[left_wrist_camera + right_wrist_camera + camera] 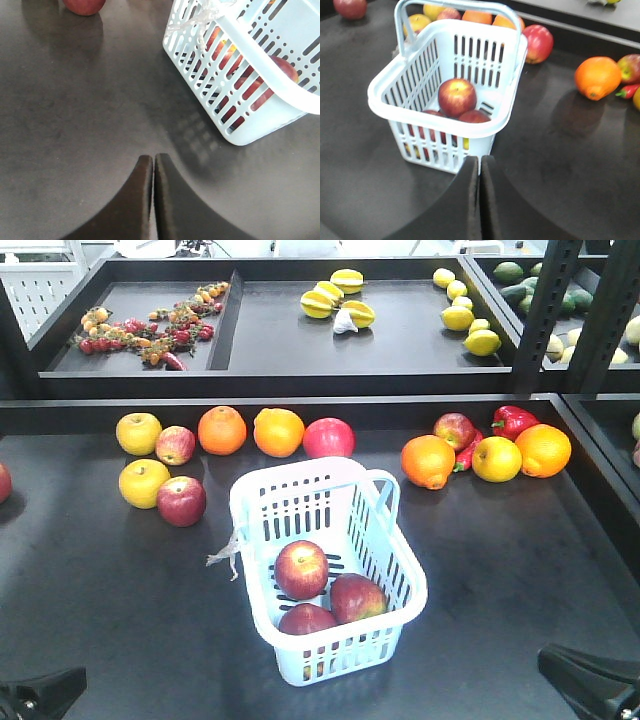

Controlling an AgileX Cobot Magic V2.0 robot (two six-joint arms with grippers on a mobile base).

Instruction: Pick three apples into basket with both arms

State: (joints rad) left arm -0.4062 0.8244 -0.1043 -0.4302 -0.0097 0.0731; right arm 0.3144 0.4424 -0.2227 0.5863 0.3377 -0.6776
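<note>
The three apples lie inside the basket, two low toward its near end and one riding on top toward the middle. I judge them firm, smooth-skinned and fairly heavy for their size, so they would roll or slip under a shallow pinch; the place to take one is across its widest girth, from above. The basket looks light and thin-walled (its slotted sides would likely flex), and with fruit in it I would lift by the hoop handle, not the rim.

My left gripper rests on the table just short of the basket's near corner, fingers pressed together on nothing. My right gripper is off to the right of the basket, likewise closed and empty. Beyond the basket's far end, more apples, oranges and a red pepper rest on the dark table.
</note>
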